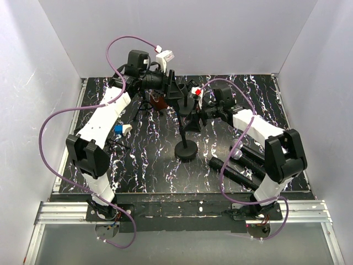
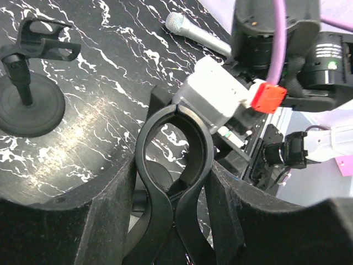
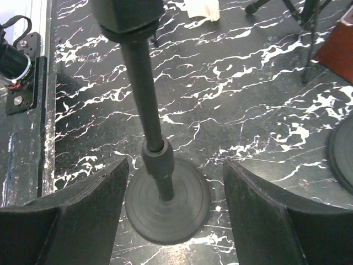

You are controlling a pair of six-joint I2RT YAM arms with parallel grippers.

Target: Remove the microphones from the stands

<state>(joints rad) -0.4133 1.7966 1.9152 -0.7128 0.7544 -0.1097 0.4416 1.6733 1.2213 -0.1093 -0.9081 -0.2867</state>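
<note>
The left gripper [image 2: 174, 179] is closed on the clip [image 2: 172, 218] at the top of the stand. Its two broad fingers [image 2: 105, 221] are black with a rough, matte surface, and they lie against both sides of the clip. The clip is of smooth black plastic, shaped like a pear: a round ring above and two curved legs below. Through the ring the marbled tabletop [image 2: 110, 99] can be seen.

The right gripper [image 3: 175, 165] has its fingers wide apart, one on each side of the stand [image 3: 148, 105], and they do not touch it. The stand is a thin, dull black tube with a thicker collar [image 3: 158, 157] low on it. It rises from a round, flat base [image 3: 182, 212] with fine circular ridges.

The microphone [image 2: 194, 31] is not in the clip. It lies flat on the tabletop beyond the right arm's wrist, well apart from the stand. It has a silver mesh head and a smooth grey handle.

The wrist carries a white block [image 2: 212, 99] with a red plug [image 2: 269, 96], and a purple cable [image 2: 278, 33] goes up from it. A second stand [image 2: 25, 102] with the same round base is at the left in the left wrist view. The tabletop is glossy black with thin white veins, like marble.
</note>
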